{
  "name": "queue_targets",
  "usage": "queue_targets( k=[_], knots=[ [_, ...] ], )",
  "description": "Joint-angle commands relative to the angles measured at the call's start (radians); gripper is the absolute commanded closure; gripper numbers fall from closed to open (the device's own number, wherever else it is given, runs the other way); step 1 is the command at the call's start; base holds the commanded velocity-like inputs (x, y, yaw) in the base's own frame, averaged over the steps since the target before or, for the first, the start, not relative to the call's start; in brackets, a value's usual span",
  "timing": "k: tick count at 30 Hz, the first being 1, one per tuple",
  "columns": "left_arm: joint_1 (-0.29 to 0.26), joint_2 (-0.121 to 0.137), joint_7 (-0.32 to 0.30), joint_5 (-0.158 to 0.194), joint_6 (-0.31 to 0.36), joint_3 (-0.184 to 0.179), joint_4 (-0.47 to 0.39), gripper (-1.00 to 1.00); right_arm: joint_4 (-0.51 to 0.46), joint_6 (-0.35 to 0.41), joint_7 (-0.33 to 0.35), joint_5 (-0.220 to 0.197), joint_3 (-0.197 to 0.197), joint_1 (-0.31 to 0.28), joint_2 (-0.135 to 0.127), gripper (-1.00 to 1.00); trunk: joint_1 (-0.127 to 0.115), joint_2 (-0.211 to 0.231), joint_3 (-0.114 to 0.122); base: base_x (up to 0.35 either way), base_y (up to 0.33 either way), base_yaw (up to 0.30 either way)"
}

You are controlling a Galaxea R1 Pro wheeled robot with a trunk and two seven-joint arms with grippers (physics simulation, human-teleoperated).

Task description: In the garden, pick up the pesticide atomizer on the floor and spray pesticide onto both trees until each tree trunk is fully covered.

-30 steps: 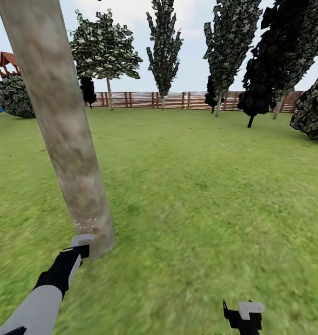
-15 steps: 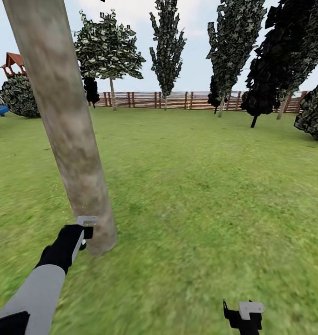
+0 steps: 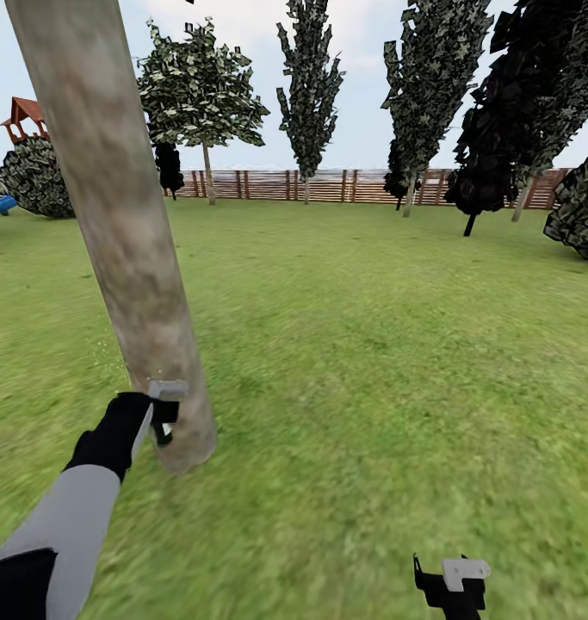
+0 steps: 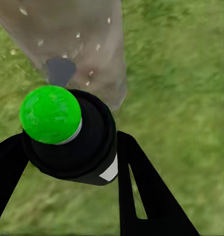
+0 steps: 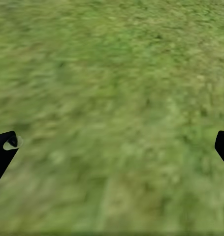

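While the left gripper (image 3: 163, 412) is climbing the tree trunk (image 3: 121, 224) compared with a second ago, its fingers (image 4: 141, 196) are clamped around the pesticide atomizer (image 4: 67, 132), green cap aimed at the bark from just beside it. White specks are dotting the trunk low down, so spray looks to be landing there. Judging by that, coverage is working upward from the base. The right gripper (image 3: 453, 585) is hanging low over the grass (image 5: 116, 98), fingers spread, empty.
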Motion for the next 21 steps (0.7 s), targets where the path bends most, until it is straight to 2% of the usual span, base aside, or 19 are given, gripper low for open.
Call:
queue_targets(
  k=[1,2,3,4,5,7,10,13,14,17,21],
  knots=[
    [-0.010,0.002,-0.001,-0.001,0.014,0.001,0.000,1.00,0.000,0.000,0.000,0.000,0.000,0.000,0.000,-1.00,0.000,0.000,0.000,0.000,0.000,0.000],
    [-0.025,0.013,-0.003,0.000,0.028,0.004,0.000,1.00,0.000,0.000,0.000,0.000,0.000,0.000,0.000,-1.00,0.000,0.000,0.000,0.000,0.000,0.000],
    [-0.033,0.035,-0.005,0.001,0.034,0.007,0.000,1.00,0.000,0.000,0.000,0.000,0.000,0.000,0.000,-1.00,0.000,0.000,0.000,0.000,0.000,0.000],
    [-0.037,0.074,-0.011,0.003,0.037,0.009,0.000,1.00,0.000,0.000,0.000,0.000,0.001,0.000,0.000,-1.00,0.000,0.000,0.000,0.000,0.000,0.000],
    [-0.039,0.110,-0.036,0.003,0.039,0.010,0.000,1.00,0.000,0.000,0.000,0.000,0.001,0.000,0.000,-1.00,0.000,0.000,0.000,0.000,0.000,0.000],
    [-0.039,0.144,-0.098,0.000,0.039,0.007,0.000,1.00,0.000,0.000,0.000,0.000,0.000,0.000,0.000,-1.00,0.000,0.000,0.000,0.000,0.000,0.000],
    [-0.041,0.135,-0.124,-0.003,0.040,0.001,-0.001,1.00,0.000,0.000,0.000,0.000,0.001,0.000,0.000,-1.00,0.000,0.000,0.000,0.000,0.000,0.000],
    [-0.073,0.084,-0.128,-0.006,0.049,-0.002,-0.002,1.00,0.000,0.000,0.000,0.000,0.001,0.000,0.000,-1.00,0.000,0.000,0.000,0.000,0.000,0.000],
    [-0.080,0.076,-0.129,-0.006,0.057,-0.006,-0.003,1.00,0.000,0.000,0.000,0.000,0.001,0.000,0.000,-1.00,0.000,0.000,0.000,0.000,0.000,0.000],
    [-0.107,0.079,-0.130,-0.008,0.067,-0.021,-0.003,1.00,0.000,0.000,0.000,0.000,0.000,0.000,0.000,-1.00,0.000,0.000,0.000,0.000,0.000,0.000],
    [-0.107,0.097,-0.130,-0.011,0.068,-0.023,-0.003,1.00,0.000,0.000,0.000,0.000,0.001,0.000,0.000,-1.00,0.000,0.000,0.000,0.000,0.000,0.000]
  ],
)
